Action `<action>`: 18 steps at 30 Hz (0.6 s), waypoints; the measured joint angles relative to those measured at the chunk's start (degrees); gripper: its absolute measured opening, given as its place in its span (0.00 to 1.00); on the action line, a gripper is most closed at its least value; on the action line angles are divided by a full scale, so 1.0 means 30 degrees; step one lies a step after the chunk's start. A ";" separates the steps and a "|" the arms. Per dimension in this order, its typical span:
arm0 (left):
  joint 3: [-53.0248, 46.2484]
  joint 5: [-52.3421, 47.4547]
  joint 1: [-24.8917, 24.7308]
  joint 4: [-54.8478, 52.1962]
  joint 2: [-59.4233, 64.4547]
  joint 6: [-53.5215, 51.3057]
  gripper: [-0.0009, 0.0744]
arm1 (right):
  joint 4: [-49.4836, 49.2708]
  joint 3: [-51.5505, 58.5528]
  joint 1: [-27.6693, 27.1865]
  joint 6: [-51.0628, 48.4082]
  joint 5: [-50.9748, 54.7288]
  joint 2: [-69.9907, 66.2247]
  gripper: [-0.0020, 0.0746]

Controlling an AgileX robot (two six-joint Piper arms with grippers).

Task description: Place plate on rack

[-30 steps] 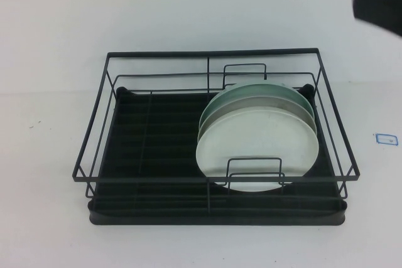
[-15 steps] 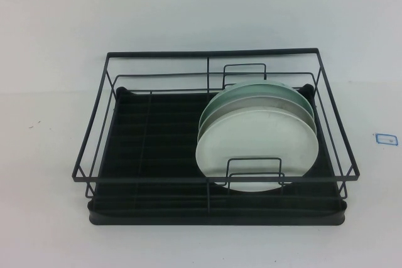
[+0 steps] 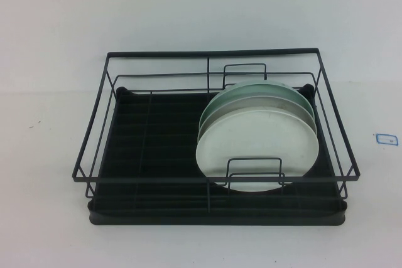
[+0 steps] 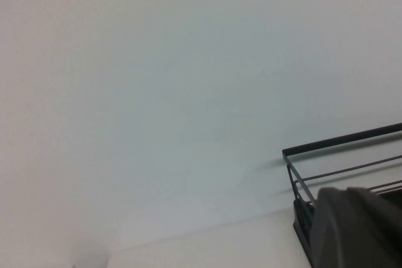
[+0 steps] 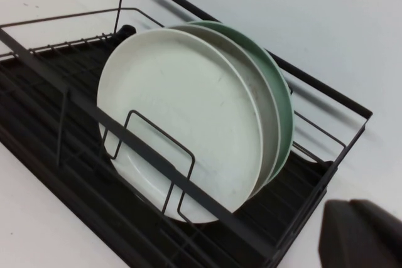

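The black wire rack [image 3: 157, 145] stands at the back of the white table. The creamy-white plate [image 3: 257, 149] stands on edge in the rack's right half, behind a wire loop divider, and leans on a greyish-white plate [image 3: 279, 103] and a pale green plate [image 3: 260, 90]. In the right wrist view the plate [image 5: 176, 117] and rack [image 5: 38, 117] show, with my right gripper [image 5: 361, 233] beside the rack's corner, touching nothing. My left gripper [image 4: 358, 230] is by another corner of the rack [image 4: 339, 141]. Neither gripper shows in the high view.
A small blue-edged label [image 3: 385, 138] lies on the table to the right of the rack. The left half of the rack holds nothing. White table surface surrounds the rack on all sides but the back.
A dark arm part at the upper right of the high view one second ago has left that view. The plates and the rack have not moved.
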State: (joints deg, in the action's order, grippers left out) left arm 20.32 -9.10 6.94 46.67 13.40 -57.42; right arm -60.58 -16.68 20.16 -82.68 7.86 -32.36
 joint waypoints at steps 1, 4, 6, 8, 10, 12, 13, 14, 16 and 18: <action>0.0000 0.0000 0.0000 0.0000 0.0000 0.0000 0.01 | 0.0000 0.0013 0.0000 0.0000 -0.0039 0.0000 0.05; 0.0000 0.0000 0.0000 0.0000 0.0000 0.0000 0.01 | 0.0000 0.0013 0.0000 0.0000 -0.0036 0.0000 0.05; 0.0000 0.0000 0.0000 0.0000 0.0000 0.0000 0.01 | 0.0000 0.0013 0.0000 0.0000 -0.0036 0.0000 0.05; 0.0000 -0.0035 0.0000 0.0000 0.0000 0.0000 0.01 | -0.0365 0.0013 0.0000 0.0000 0.0010 0.0000 0.05; 0.0000 -0.0035 0.0071 0.0000 0.0000 0.0000 0.01 | -0.1056 0.0013 0.0000 0.0000 0.0046 0.0000 0.05; 0.0000 -0.0072 0.0071 0.0000 0.0000 0.0000 0.01 | -0.1878 0.0013 0.0000 0.0000 0.0075 0.0000 0.05; 0.0000 -0.0073 0.0071 0.0000 0.0000 0.0000 0.01 | -0.2207 0.0013 0.0000 0.0000 0.0075 0.0000 0.05; 0.0000 -0.0073 0.0071 0.0000 0.0000 0.0000 0.01 | -0.2617 0.0013 0.0000 0.0000 0.0075 0.0000 0.05; 0.0000 -0.0073 0.0071 0.0000 -0.0283 0.0000 0.01 | -0.3368 0.0013 0.0000 0.0000 0.0075 0.0000 0.05; 0.0000 -0.0104 0.0071 0.0000 -0.0902 0.0000 0.01 | -0.4076 0.0013 0.0000 0.0000 0.0075 0.0000 0.05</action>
State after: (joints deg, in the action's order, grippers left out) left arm 20.32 -9.41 7.15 46.67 10.70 -57.42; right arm -72.81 -16.64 20.16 -82.68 8.08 -32.36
